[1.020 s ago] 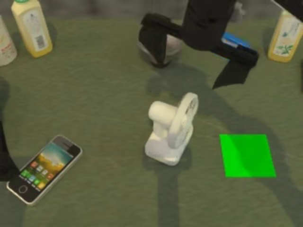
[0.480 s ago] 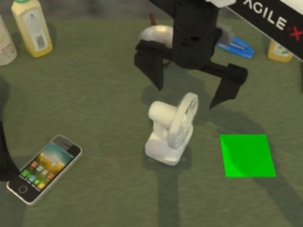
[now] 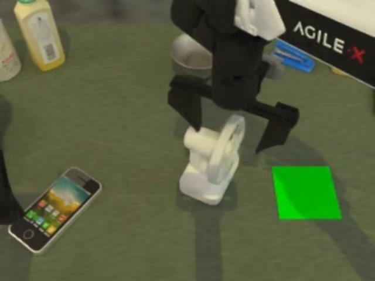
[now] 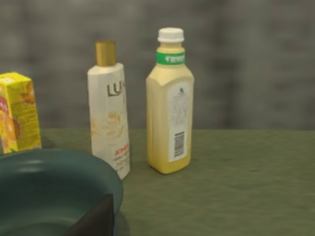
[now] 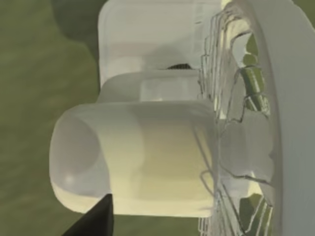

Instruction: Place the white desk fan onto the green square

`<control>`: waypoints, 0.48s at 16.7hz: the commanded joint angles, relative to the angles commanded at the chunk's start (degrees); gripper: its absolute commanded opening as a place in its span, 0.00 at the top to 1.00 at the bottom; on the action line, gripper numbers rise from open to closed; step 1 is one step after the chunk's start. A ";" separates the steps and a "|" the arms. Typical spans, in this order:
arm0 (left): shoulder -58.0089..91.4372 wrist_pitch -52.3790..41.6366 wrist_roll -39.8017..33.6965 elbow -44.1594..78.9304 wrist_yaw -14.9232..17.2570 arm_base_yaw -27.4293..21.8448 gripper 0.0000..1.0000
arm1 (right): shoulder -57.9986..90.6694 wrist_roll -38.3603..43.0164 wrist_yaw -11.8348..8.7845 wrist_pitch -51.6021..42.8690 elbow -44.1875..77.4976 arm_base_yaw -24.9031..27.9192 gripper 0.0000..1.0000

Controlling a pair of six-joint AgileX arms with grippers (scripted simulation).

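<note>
White desk fan (upright) – right gripper spread wide above, straddling it.

Smartphone lower left; yellow bottle and white bottle upper left; metal bowl top centre; blue stapler upper right.

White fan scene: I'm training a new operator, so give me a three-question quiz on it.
1. True or false: the fan already stands on the green square.
2. Which gripper is over the fan? A) left B) right
3. Fill in: a ____ lies near the table's left edge.

Key: 1 false, the fan stands left of the square. 2 B, the right gripper, fingers spread either side of the fan. 3 phone.
</note>
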 joint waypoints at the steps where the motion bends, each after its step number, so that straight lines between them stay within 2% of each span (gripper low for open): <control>1: 0.00 0.00 0.00 0.00 0.00 0.00 0.00 | -0.25 0.05 0.00 1.27 -1.34 0.05 0.00; 6: 0.00 0.00 0.00 0.00 0.00 0.00 0.00 | -0.41 0.10 0.00 2.11 -2.22 0.10 0.00; 8: 0.00 0.00 0.00 0.00 0.00 0.00 0.00 | -0.41 0.10 0.00 2.11 -2.22 0.10 0.15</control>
